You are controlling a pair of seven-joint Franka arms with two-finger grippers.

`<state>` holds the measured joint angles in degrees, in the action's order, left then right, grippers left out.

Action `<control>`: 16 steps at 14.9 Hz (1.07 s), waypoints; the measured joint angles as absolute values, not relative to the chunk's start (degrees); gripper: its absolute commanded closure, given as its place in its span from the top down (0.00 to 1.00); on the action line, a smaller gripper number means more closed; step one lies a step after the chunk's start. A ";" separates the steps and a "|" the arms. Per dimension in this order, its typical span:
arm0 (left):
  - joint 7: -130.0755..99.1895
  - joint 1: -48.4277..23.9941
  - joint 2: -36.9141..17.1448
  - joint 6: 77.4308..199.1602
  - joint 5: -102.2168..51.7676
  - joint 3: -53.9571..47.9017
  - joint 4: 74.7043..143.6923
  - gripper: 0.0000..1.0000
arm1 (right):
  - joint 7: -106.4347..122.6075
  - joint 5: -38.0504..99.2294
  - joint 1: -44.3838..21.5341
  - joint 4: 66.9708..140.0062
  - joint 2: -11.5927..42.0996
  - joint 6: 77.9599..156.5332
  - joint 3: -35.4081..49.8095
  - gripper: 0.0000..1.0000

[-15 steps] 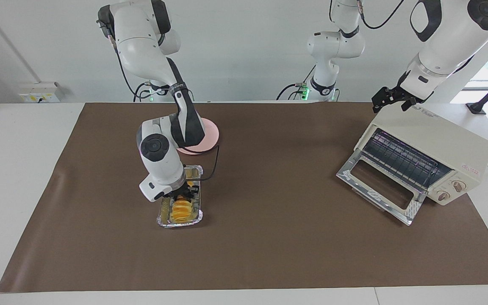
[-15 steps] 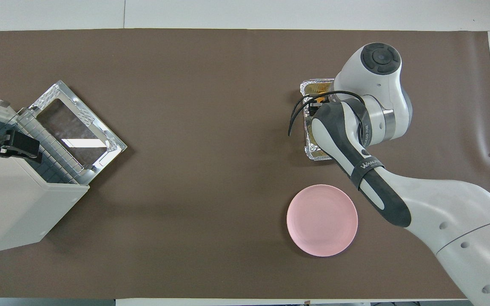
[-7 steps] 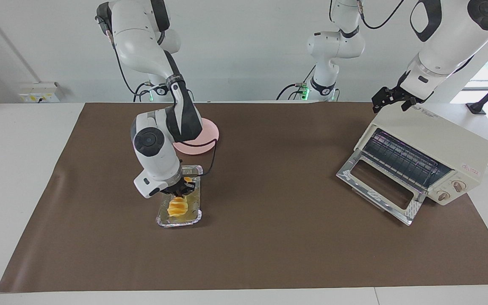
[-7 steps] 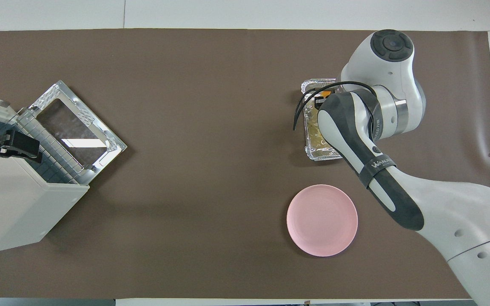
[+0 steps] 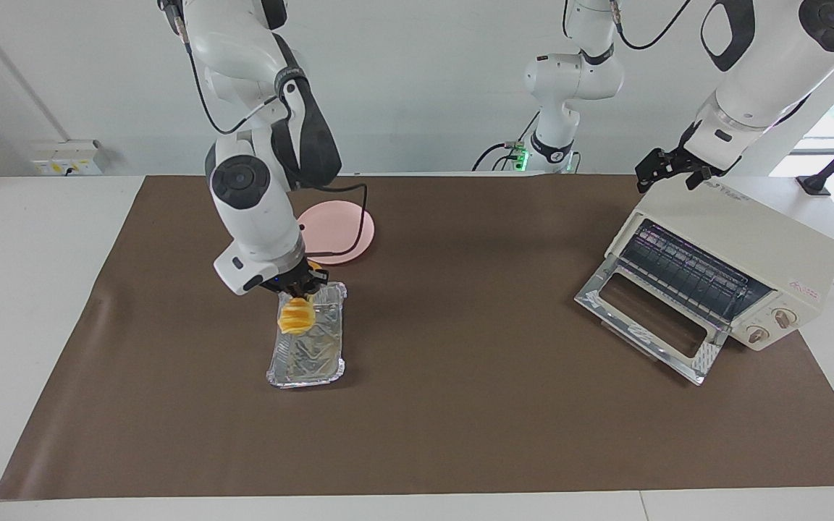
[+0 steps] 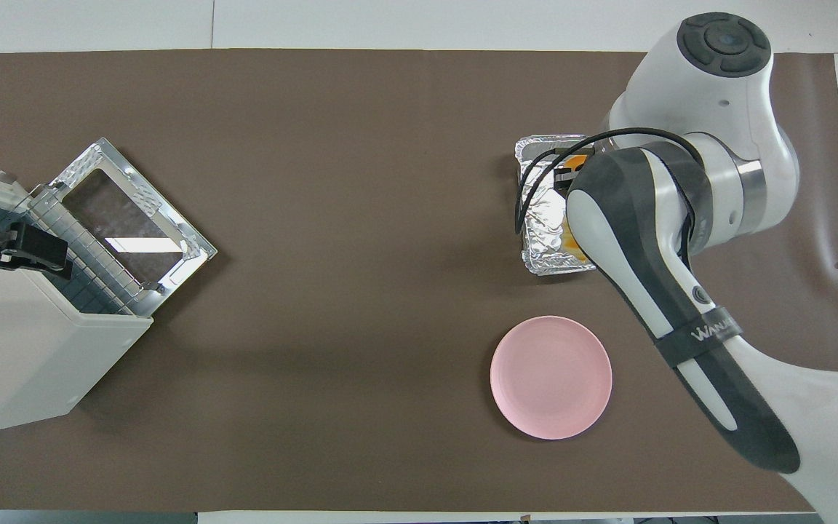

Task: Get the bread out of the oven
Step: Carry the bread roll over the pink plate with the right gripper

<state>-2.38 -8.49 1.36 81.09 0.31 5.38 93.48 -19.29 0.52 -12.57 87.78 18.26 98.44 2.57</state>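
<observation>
Over foil tray (image 5: 306,354): right claw (image 5: 300,290) gripping bread (image 5: 295,318)

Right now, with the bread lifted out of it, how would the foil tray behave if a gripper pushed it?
The foil tray looks thin and crinkled, so it would probably dent rather than resist. Now empty, it seems light and would likely slide on the brown mat. Its walls are low, so tipping seems unlikely.

Right arm bent steeply down from its base, wrist pointing down, right gripper (image 5: 300,288) raised in the air, fingers clamped on the bread (image 5: 295,317). Left arm reaching down at its own end of the table and waiting, left gripper (image 5: 672,171) high by the oven (image 5: 750,242) top's edge.
</observation>
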 measured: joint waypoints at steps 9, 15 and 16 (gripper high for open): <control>-2.38 -8.49 1.36 81.09 0.31 5.38 93.48 1.00 | -24.96 3.20 -18.71 120.90 -5.43 108.48 2.89 0.00; -2.38 -8.49 1.36 81.09 0.31 5.38 93.48 1.00 | -24.96 3.24 -19.51 137.80 -9.99 124.12 2.92 0.00; -2.38 -8.49 1.36 81.09 0.31 5.38 93.48 1.00 | -24.96 3.24 -20.11 139.51 -9.95 126.03 2.93 0.00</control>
